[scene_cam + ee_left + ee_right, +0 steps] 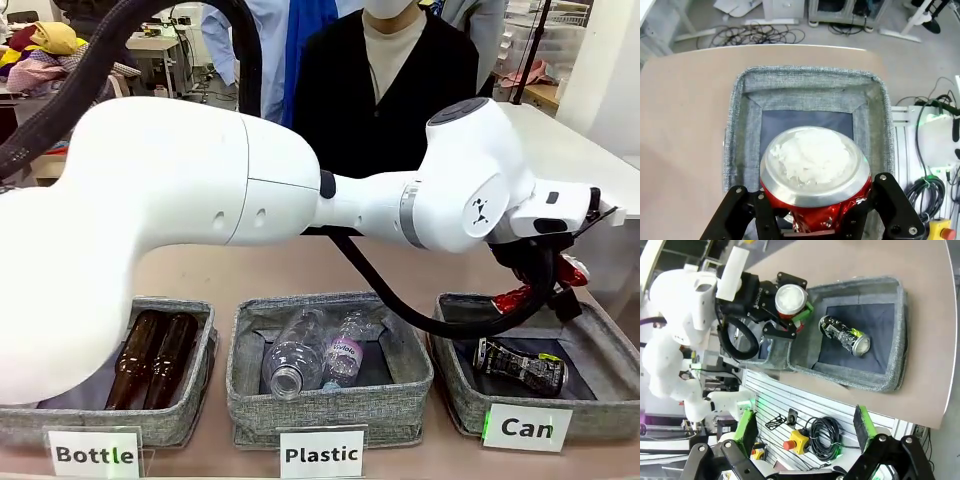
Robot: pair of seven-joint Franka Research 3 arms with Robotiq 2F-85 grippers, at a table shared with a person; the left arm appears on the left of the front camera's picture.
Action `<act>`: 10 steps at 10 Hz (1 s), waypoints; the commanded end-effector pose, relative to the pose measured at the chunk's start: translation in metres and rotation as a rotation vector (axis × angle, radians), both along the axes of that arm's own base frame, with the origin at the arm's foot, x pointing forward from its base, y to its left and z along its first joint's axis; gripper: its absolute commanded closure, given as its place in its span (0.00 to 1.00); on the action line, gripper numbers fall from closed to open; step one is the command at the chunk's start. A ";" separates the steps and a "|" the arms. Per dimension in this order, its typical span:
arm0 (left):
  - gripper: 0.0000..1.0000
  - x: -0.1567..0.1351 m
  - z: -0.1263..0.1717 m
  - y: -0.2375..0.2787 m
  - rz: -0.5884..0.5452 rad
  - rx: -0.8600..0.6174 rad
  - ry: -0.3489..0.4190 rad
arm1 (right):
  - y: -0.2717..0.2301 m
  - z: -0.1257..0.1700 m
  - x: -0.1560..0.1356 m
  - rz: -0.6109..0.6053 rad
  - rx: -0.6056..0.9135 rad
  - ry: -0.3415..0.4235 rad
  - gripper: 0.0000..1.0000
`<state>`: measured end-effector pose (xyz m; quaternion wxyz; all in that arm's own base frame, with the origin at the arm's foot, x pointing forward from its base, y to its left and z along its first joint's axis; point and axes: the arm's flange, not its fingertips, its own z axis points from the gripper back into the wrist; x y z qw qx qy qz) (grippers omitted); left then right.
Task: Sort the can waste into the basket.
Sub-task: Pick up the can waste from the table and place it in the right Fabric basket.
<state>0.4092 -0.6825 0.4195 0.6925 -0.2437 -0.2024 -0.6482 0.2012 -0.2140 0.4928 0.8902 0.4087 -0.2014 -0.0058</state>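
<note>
Three grey woven bins sit in a row along the bottom of the front view, each with a white card. At lower right is the basket [605, 400] marked "Can". The slim black can [520, 365] lies on its side on the basket's dark floor.

The left arm [200, 190] sweeps across the frame from the left. Its left gripper [540, 280] hangs above the far edge of that basket at middle right, with the crushed red can [570, 272] between its fingers. In the left wrist view the red can [815, 170] fills the lower centre, silver end facing up, with a black finger on each side of it. Whether the fingers press on it or have slackened, I cannot tell. The basket [740, 145] lies directly beneath.

In the right wrist view the right gripper [805, 432] stands wide apart with nothing between its green pads, off the table's edge at the bottom of the frame.

The middle bin [330, 400], marked "Plastic", holds clear bottles [320, 350]. The left bin [160, 425], marked "Bottle", holds two brown glass bottles [150, 358]. A person in dark clothing [390, 90] stands beyond the table at top centre.
</note>
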 end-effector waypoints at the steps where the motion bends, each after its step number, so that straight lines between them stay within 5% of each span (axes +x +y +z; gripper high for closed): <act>1: 0.55 0.000 -0.003 0.004 -0.041 -0.015 -0.006 | 0.001 0.002 0.001 0.007 -0.006 0.000 0.00; 2: 0.42 -0.003 -0.004 0.005 -0.058 -0.017 -0.009 | 0.001 0.002 0.001 0.007 -0.006 0.000 0.00; 3: 0.00 -0.003 -0.002 0.006 -0.061 -0.014 -0.014 | 0.001 0.002 0.001 0.007 -0.006 0.000 0.00; 5: 0.00 -0.005 0.000 0.009 -0.061 -0.024 -0.015 | 0.001 0.002 0.001 0.007 -0.006 0.000 0.00; 6: 0.16 -0.008 0.002 0.013 -0.075 -0.032 -0.006 | 0.001 0.002 0.001 0.007 -0.006 0.000 0.00; 8: 0.00 -0.012 0.008 0.018 -0.079 -0.051 -0.012 | 0.001 0.002 0.001 0.007 -0.006 0.000 0.00; 10: 0.00 -0.015 0.016 0.028 -0.079 -0.076 -0.012 | 0.001 0.002 0.001 0.007 -0.006 0.000 0.00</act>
